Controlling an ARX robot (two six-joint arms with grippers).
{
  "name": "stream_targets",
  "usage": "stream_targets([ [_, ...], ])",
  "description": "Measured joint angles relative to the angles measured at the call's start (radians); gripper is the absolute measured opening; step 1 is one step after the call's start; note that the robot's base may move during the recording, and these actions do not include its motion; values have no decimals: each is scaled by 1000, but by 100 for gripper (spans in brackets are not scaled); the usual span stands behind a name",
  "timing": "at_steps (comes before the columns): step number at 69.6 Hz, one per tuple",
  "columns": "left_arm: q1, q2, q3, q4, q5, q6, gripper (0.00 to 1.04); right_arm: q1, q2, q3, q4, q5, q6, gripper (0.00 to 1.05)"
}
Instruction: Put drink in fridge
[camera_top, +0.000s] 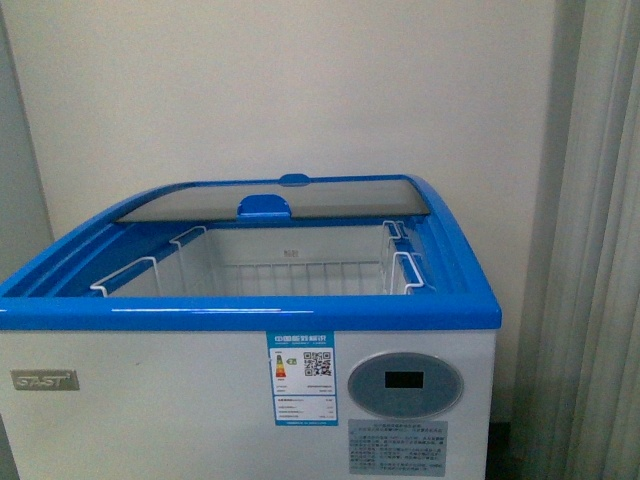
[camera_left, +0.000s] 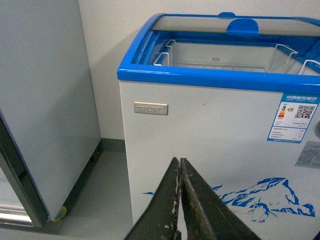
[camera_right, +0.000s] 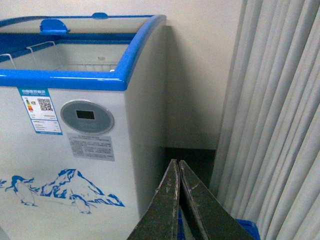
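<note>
A white chest fridge (camera_top: 180, 400) with a blue top rim stands against a pale wall, its curved glass lid (camera_top: 270, 200) slid to the back so the front half of the well lies open. Inside, white wire baskets (camera_top: 290, 262) line the compartment; no contents can be made out in them. The drink does not appear in any of the three views.

A tall grey cabinet (camera_left: 45, 100) on casters stands just beside the fridge on the robot's left, a narrow strip of floor between them. On the right, pale pleated curtains (camera_right: 275, 115) hang near the fridge's side, with a dark gap of floor at the wall.

On the fridge front, a small metal badge (camera_top: 44, 380) carries letters too blurred to read with confidence. A blue-edged energy label (camera_top: 302, 378) bears Chinese characters and a QR code; the fine print is illegible. Beside it sits an oval grey display (camera_top: 405, 384) with a dark screen, and below that a grey notice plate (camera_top: 398, 448) of unreadable text. Blue penguins and mountains (camera_right: 60, 190) run across the lower panel.

The left gripper (camera_left: 179, 165) points toward the fridge front, its dark fingers pressed together with nothing between them. The right gripper (camera_right: 178, 167) likewise has its fingers closed on nothing, aimed at the fridge's right front corner
</note>
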Motion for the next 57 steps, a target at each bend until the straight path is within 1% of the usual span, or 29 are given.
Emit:
stream_targets([
  [4, 0, 0, 0, 0, 0, 0, 20, 0, 0, 0, 0, 0, 0, 20],
  [5, 0, 0, 0, 0, 0, 0, 23, 0, 0, 0, 0, 0, 0, 25],
  [7, 0, 0, 0, 0, 0, 0, 27, 0, -1, 0, 0, 0, 0, 27],
  [9, 0, 0, 0, 0, 0, 0, 32, 0, -1, 0, 0, 0, 0, 33],
  [10, 0, 0, 0, 0, 0, 0, 36, 0, -1, 0, 0, 0, 0, 37],
  [15, 0, 0, 0, 0, 0, 0, 48, 0, -1, 0, 0, 0, 0, 48],
  [17, 0, 0, 0, 0, 0, 0, 55, 0, -1, 0, 0, 0, 0, 55],
  [18, 0, 0, 0, 0, 0, 0, 61, 0, -1, 0, 0, 0, 0, 61],
  [21, 0, 0, 0, 0, 0, 0, 71, 0, -1, 0, 0, 0, 0, 72],
  [22, 0, 0, 0, 0, 0, 0, 76, 0, -1, 0, 0, 0, 0, 76],
  [24, 0, 0, 0, 0, 0, 0, 80, 0, -1, 0, 0, 0, 0, 79],
  [30, 0, 0, 0, 0, 0, 0, 96, 0, -1, 0, 0, 0, 0, 94],
  [32, 0, 0, 0, 0, 0, 1, 98, 0, -1, 0, 0, 0, 0, 98],
  [33, 0, 0, 0, 0, 0, 0, 98, 0, -1, 0, 0, 0, 0, 98],
  [37, 0, 0, 0, 0, 0, 0, 96, 0, -1, 0, 0, 0, 0, 97],
  [57, 0, 0, 0, 0, 0, 0, 97, 0, -1, 0, 0, 0, 0, 97],
])
